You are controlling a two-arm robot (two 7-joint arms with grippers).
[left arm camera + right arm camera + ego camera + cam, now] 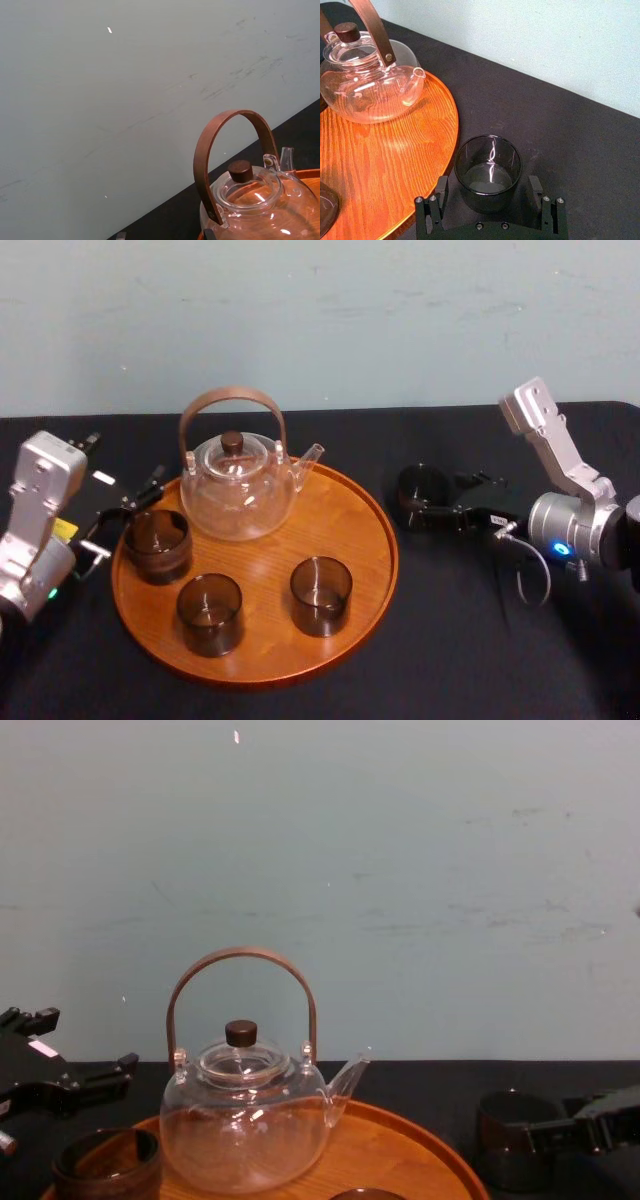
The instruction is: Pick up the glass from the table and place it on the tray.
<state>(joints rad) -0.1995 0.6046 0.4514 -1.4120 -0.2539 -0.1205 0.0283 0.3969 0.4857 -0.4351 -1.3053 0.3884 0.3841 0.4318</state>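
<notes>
**Black table (470,650), pale wall: right gripper (425,502) straddled the glass (420,488) beside the tray (250,668)**

Head view: tray sat mid-table w/ a glass teapot (238,490) at its back. Three more tumblers stood on it: left tumbler (158,545), front tumbler (210,613), right tumbler (321,595). The glass stood upright on the black top, just right of the tray rim and off the wood. Right arm lay in from the right edge, upper link tilted up toward the wall. Its wrist was bent so the gripper pointed left, low over the table. Left arm stood at the left edge, w/ the left gripper (128,510) near the left tumbler; it was open.

Left wrist view: teapot's bent wooden handle, knobbed lid & spout against the wall.

Right wrist view: black fingers (440,196) stood one each side of the glass, spread wide w/ a thin gap on both sides. Nothing was gripped.

Chest view: glass at lower right on the table, a black finger alongside; teapot at the back of the tray.
</notes>
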